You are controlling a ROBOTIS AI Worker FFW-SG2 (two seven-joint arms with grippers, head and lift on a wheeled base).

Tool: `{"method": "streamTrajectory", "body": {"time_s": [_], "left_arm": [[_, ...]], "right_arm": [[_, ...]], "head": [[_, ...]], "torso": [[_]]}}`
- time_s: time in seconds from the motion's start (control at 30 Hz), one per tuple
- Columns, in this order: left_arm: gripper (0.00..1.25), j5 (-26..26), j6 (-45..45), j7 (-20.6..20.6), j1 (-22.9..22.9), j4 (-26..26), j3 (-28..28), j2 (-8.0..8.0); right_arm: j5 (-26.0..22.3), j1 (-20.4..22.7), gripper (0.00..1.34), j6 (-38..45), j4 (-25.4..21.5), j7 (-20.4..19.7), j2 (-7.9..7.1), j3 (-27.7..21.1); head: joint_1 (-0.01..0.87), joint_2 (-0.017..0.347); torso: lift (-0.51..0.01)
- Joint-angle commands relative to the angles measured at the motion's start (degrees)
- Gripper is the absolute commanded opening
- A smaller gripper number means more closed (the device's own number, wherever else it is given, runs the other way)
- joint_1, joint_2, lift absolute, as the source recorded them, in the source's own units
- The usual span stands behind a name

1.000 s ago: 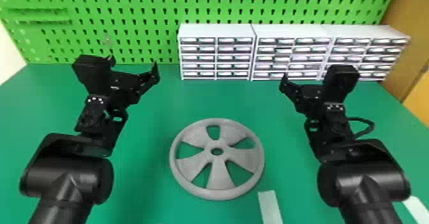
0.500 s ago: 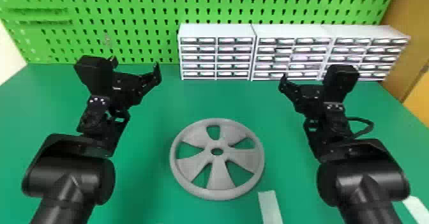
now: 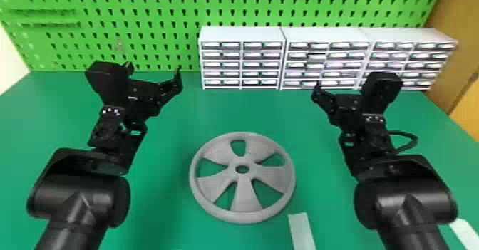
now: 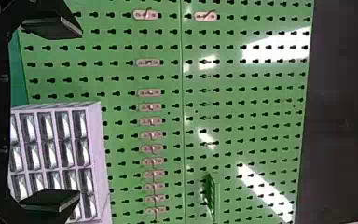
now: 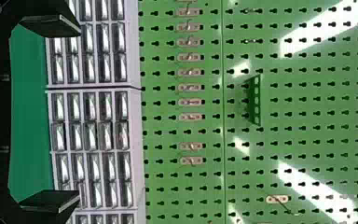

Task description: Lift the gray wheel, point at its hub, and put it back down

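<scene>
The gray wheel (image 3: 243,196) lies flat on the green table (image 3: 160,210), its hub (image 3: 242,168) at the center with spokes around it. Up and to the left of the wheel in the head view, my left gripper (image 3: 153,75) stands open above the table. My right gripper (image 3: 344,83) is on the other side, beyond the wheel's right edge, also open. Neither touches the wheel. In the left wrist view, the left gripper (image 4: 65,114) has its two fingers far apart with nothing between them. The right wrist view has the right gripper (image 5: 65,116) equally spread and holding nothing.
White drawer cabinets (image 3: 242,34) line the table's back edge before a green pegboard (image 3: 149,28). A pale strip (image 3: 301,231) lies near the front, right of the wheel, and another (image 3: 466,233) lies at the right. A wooden panel (image 3: 459,53) stands at the far right.
The left arm has shifted very slightly to the right. The right gripper and the wheel look unchanged.
</scene>
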Motion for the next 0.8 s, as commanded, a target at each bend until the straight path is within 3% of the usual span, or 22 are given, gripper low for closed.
{"method": "streamTrajectory", "body": {"time_s": [0.0,0.77], "left_arm": [[1.16,0.0,0.1,0.0,0.0,0.0,0.1,0.00],[1.16,0.1,-0.1,0.0,0.1,0.0,0.4,0.00]], "right_arm": [[0.0,0.0,1.26,0.0,0.0,0.0,-0.02,0.0],[-0.2,0.1,1.26,0.0,0.0,0.0,-0.20,0.4]], "head": [[0.692,0.048],[0.692,0.048]], "torso": [[-0.088],[-0.088]]}}
